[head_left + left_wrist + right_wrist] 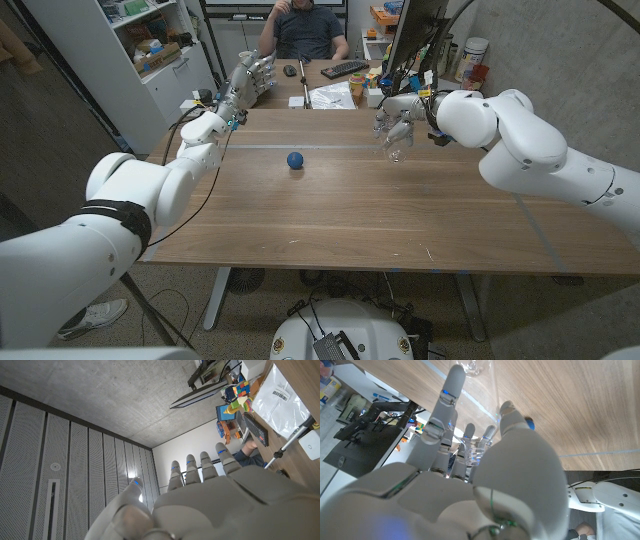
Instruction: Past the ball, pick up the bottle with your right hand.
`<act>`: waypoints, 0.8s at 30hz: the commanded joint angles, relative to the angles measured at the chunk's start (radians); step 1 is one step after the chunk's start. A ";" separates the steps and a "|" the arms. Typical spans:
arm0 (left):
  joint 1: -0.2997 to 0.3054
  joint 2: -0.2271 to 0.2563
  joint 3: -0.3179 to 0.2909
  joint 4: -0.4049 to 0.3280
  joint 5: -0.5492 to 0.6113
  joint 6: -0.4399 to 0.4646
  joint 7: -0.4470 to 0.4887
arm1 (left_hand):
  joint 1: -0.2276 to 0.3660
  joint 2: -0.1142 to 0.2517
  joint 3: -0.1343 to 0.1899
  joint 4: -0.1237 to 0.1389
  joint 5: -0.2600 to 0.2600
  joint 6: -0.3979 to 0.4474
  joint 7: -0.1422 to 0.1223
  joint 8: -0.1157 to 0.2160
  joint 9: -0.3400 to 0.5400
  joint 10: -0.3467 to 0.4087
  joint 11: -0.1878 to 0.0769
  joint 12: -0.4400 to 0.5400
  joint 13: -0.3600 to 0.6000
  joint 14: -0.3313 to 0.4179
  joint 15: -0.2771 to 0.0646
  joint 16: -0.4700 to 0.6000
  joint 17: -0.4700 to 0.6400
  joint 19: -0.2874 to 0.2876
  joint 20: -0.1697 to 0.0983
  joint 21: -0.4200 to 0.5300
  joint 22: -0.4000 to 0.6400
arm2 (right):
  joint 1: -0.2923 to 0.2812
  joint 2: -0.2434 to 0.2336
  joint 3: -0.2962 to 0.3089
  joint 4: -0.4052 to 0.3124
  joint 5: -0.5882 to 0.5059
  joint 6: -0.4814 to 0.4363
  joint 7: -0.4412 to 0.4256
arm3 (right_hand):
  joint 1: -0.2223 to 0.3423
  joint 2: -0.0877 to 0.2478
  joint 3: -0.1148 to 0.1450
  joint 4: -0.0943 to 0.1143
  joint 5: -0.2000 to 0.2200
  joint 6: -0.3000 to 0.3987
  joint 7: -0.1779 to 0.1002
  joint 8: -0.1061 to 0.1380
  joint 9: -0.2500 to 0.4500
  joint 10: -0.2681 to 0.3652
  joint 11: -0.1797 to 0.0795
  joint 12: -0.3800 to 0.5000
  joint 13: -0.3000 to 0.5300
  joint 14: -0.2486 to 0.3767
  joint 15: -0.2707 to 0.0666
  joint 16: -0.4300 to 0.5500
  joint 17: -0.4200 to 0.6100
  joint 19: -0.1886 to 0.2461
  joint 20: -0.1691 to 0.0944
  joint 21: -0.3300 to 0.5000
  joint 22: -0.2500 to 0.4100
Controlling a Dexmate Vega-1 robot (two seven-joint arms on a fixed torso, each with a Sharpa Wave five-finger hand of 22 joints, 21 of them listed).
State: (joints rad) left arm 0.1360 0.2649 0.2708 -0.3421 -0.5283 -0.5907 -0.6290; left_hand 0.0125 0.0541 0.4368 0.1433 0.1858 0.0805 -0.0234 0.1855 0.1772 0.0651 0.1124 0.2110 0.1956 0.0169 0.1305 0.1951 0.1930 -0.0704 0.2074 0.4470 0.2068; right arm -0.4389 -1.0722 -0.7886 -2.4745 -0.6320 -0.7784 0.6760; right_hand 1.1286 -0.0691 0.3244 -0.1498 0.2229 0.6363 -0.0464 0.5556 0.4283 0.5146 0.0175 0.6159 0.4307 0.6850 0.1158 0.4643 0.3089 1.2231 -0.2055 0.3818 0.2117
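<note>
Even, bright overhead light is seen on the table, shadows kept soft; the right hand is blurred close up, edges bent by wide-angle distortion

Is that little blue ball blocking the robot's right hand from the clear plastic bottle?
No. The right hand is already closed around the clear plastic bottle at the table's far side; the small blue ball sits apart, nearer mid-table.
</note>
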 commanded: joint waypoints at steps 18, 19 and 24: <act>0.003 -0.004 -0.019 0.000 -0.002 -0.016 -0.001 | 0.004 -0.004 -0.002 0.000 0.006 0.010 -0.003 0.002 0.001 -0.003 0.003 -0.001 -0.001 -0.005 0.002 0.003 0.002 -0.004 0.006 -0.004 0.002 | -0.115 -0.075 0.170 -0.119 -0.020 -0.107 -0.194 | 0.253 0.239 0.009 0.007 0.017 0.041 0.028 0.018 0.004 0.039 -0.004 0.099 0.142 0.291 -0.334 0.042 0.375 0.001 -0.016 0.026 0.003; 0.002 -0.004 -0.020 0.000 -0.003 -0.014 -0.002 | 0.004 -0.003 -0.002 0.000 0.006 0.010 -0.003 0.002 0.001 -0.004 0.004 -0.001 -0.001 -0.005 0.001 0.003 0.002 -0.004 0.006 -0.004 0.002 | -0.115 -0.075 0.166 -0.123 -0.027 -0.116 -0.195 | 0.254 0.239 0.009 0.007 0.018 0.042 0.029 0.019 0.005 0.041 -0.005 0.100 0.143 0.292 -0.334 0.042 0.375 0.001 -0.016 0.027 0.003; 0.001 -0.004 -0.020 0.000 -0.001 -0.015 -0.002 | 0.004 -0.003 -0.002 0.000 0.006 0.010 -0.002 0.002 0.001 -0.004 0.003 -0.001 -0.001 -0.005 0.000 0.003 0.002 -0.004 0.006 -0.004 0.002 | -0.159 -0.086 0.208 -0.141 0.014 -0.122 -0.264 | 0.255 0.240 0.010 0.008 0.020 0.044 0.030 0.021 0.006 0.041 -0.006 0.105 0.148 0.297 -0.334 0.039 0.379 0.002 -0.017 0.031 0.003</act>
State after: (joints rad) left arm 0.1368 0.2620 0.2553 -0.3421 -0.5305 -0.6066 -0.6324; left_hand 0.0125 0.0542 0.4369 0.1433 0.1858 0.0805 -0.0235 0.1855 0.1772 0.0651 0.1124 0.2110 0.1956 0.0169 0.1304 0.1951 0.1930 -0.0703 0.2074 0.4470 0.2067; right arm -0.5414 -1.1401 -0.6361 -2.5829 -0.6645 -0.8672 0.5247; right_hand 1.1287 -0.0692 0.3257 -0.1428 0.2381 0.6386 -0.0478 0.5668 0.4294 0.5366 0.0186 0.6160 0.4307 0.7105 0.1231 0.4643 0.3090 1.2302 -0.2125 0.4067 0.2116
